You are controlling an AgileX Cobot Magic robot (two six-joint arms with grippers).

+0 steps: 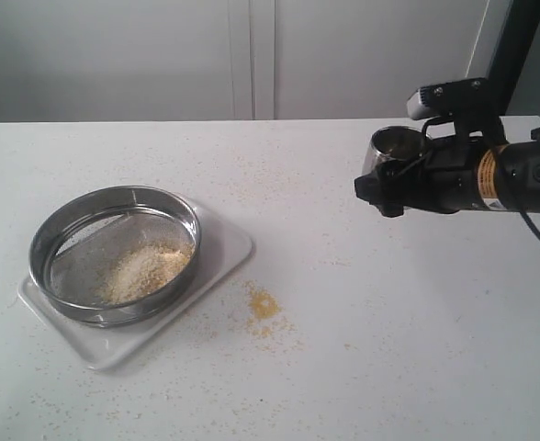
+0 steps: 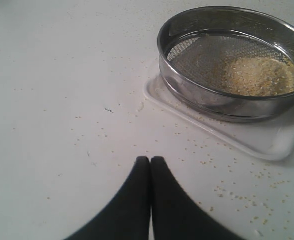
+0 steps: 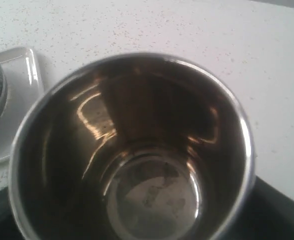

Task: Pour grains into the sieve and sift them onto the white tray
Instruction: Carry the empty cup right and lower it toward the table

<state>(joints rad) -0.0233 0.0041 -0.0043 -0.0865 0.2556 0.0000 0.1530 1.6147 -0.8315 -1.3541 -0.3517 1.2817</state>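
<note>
— Where do we find the grains (image 1: pixel 149 269)?
— Mostly in a pale heap on the mesh of the sieve (image 1: pixel 114 250), toward its 4 o'clock side in the exterior view. The sieve stands on the white tray (image 1: pixel 231 246), at about 8 o'clock of that view.
— And off the tray?
— We see a small yellow spill (image 1: pixel 263 303) on the table (image 1: pixel 399 331), at the tray's 4 o'clock, with stray granules scattered round it.
— What about our claws?
— The right gripper (image 1: pixel 391 175), at 2 o'clock and well apart from the sieve, grasps the steel cup (image 1: pixel 397 141), mouth up; we can see its shiny bottom. The left gripper (image 2: pixel 150 161) is clenched, fingers pressed together, low over the table near the tray.
</note>
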